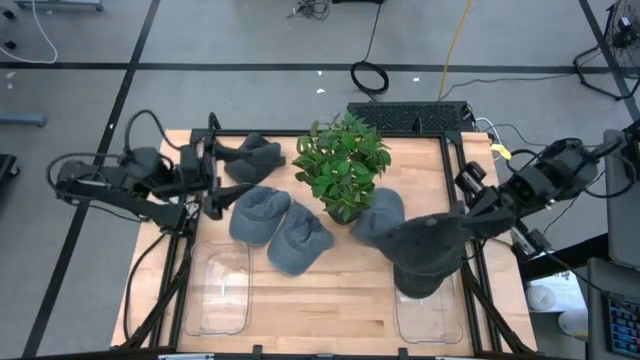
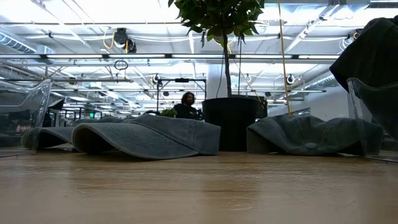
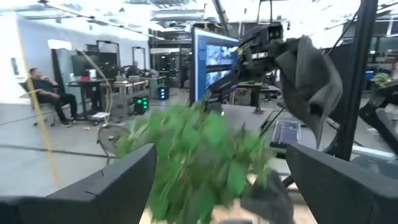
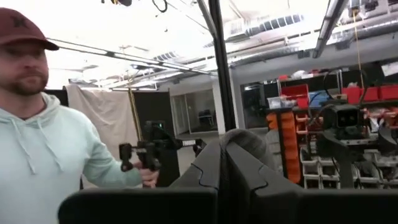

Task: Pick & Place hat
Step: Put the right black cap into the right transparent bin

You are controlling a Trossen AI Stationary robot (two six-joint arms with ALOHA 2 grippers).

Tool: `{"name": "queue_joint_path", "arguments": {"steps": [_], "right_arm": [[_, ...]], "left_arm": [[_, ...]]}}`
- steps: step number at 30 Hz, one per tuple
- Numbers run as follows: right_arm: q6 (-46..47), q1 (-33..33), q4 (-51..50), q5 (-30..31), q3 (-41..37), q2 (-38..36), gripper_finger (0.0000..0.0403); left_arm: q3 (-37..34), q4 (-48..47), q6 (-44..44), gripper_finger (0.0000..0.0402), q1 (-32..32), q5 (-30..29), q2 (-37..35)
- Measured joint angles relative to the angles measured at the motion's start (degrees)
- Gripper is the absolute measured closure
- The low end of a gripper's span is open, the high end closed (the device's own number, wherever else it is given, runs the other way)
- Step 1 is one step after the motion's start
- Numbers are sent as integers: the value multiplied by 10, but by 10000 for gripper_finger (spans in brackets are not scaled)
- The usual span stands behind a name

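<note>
Hat pinched shut in my right gripper, hanging over right clear bin; drop pending. Left gripper wide, empty, near far-left cap. Three more hats lie on table.

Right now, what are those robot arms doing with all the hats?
The right gripper has its jaws shut on a dark hat, holding it above the clear bin at the table's right front. The left gripper moves with jaws open at the left side, near another hat. More grey hats lie around the potted plant.
</note>
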Motion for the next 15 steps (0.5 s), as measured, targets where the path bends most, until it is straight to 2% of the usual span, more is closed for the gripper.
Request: {"name": "queue_joint_path", "arguments": {"steps": [3, 8, 15], "right_arm": [[-11, 6, -4, 0, 20, 5, 403], [-47, 14, -3, 0, 54, 15, 403], [-105, 14, -16, 1, 104, 41, 403]], "left_arm": [[78, -18, 18, 37, 0, 20, 65], [210, -93, 24, 37, 0, 21, 163], [347, -102, 26, 37, -5, 44, 259]]}}
